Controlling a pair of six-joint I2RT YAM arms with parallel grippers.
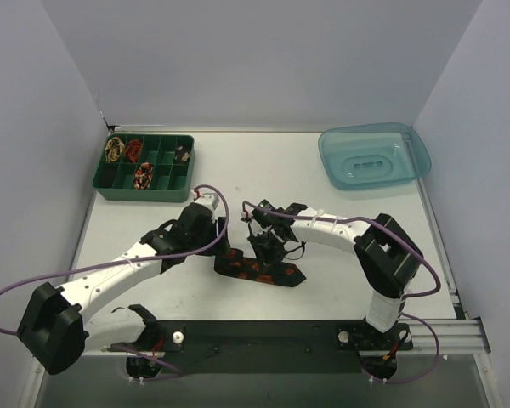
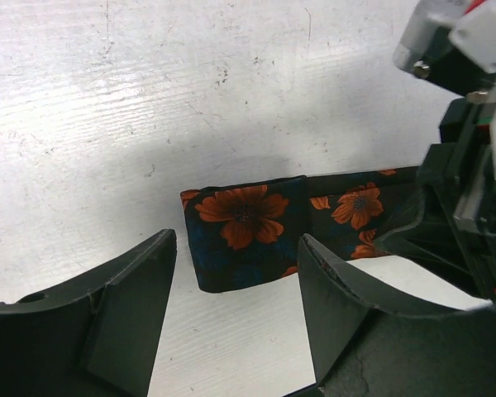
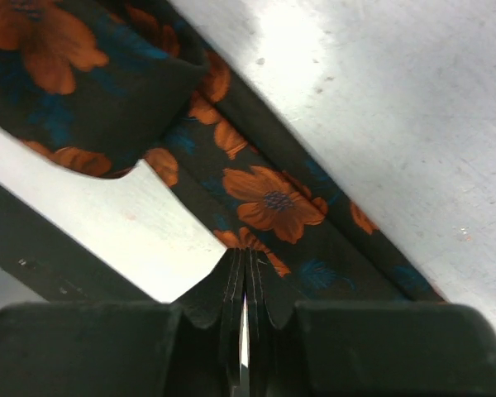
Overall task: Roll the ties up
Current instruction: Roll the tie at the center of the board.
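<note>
White, scuffed tabletop (image 1: 238, 161) lies under both arms. On it, the right gripper (image 3: 245, 291) is pinched almost closed on a thin fold of the dark floral tie (image 3: 269, 203), which runs away from its fingertips in a diagonal band. The left gripper (image 2: 236, 310) is spread wide and grips nothing, with the tie's folded end just ahead of and between its fingers. Far beyond the left gripper sits a green divided tray (image 1: 144, 195) holding small coiled ties (image 1: 142, 176). Far beyond the right gripper is a blue tub (image 1: 412, 170).
</note>
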